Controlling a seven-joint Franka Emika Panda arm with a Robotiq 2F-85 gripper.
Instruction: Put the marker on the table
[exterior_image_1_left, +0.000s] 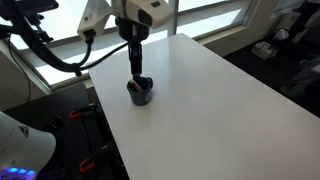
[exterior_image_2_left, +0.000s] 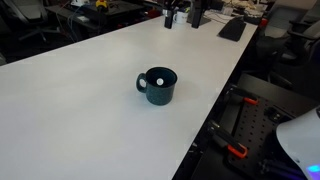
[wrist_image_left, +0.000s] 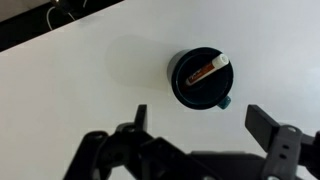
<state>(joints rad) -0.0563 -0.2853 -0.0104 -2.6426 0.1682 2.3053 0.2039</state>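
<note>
A small dark teal cup (wrist_image_left: 192, 92) stands on the white table (wrist_image_left: 80, 80). The marker (wrist_image_left: 208, 68) lies tilted inside the cup, showing a reddish-orange body and a white end. My gripper (wrist_image_left: 203, 122) is open and empty, hovering above the cup. In an exterior view the gripper (exterior_image_1_left: 135, 70) hangs over the cup (exterior_image_1_left: 140, 93) on the table (exterior_image_1_left: 200, 100). In an exterior view the cup (exterior_image_2_left: 158, 88) stands alone on the table (exterior_image_2_left: 80, 100) with the marker's pale end (exterior_image_2_left: 153, 76) at its rim, and the gripper's fingers show at the top of the frame.
The table edge (exterior_image_2_left: 215, 110) runs close to the cup. Dark cables (exterior_image_1_left: 50, 50) hang behind the table near the window. Office clutter and a keyboard (exterior_image_2_left: 232, 28) lie at the far end.
</note>
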